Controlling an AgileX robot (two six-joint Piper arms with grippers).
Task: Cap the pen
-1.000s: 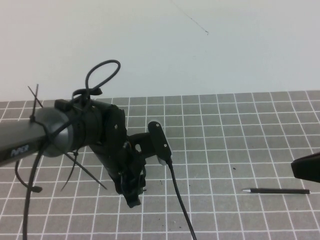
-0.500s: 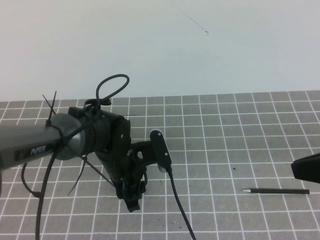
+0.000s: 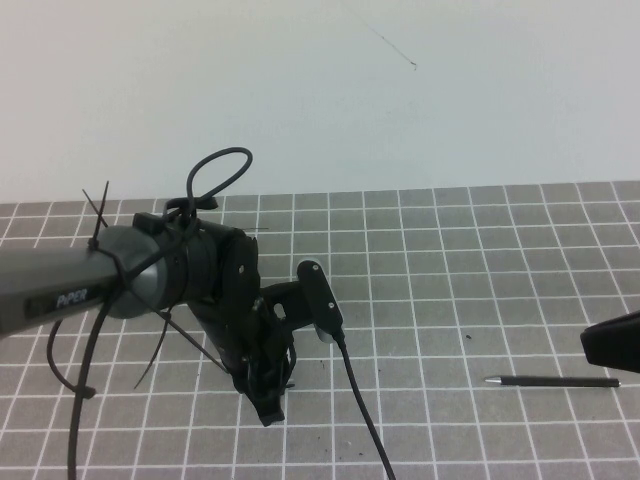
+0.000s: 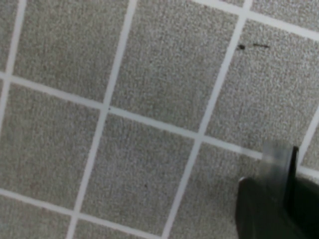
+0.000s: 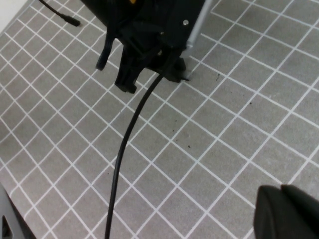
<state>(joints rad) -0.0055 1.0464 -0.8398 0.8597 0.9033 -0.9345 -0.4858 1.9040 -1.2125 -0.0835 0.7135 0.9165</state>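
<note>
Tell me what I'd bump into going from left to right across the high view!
Left arm → left claw, pointing down at the grid mat → black cable → pen → right claw, peeking in at the right edge.

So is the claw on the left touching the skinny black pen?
Apart. In the high view the left claw hangs over the grid mat left of centre; the thin black pen lies several squares away, by the right claw.
</note>
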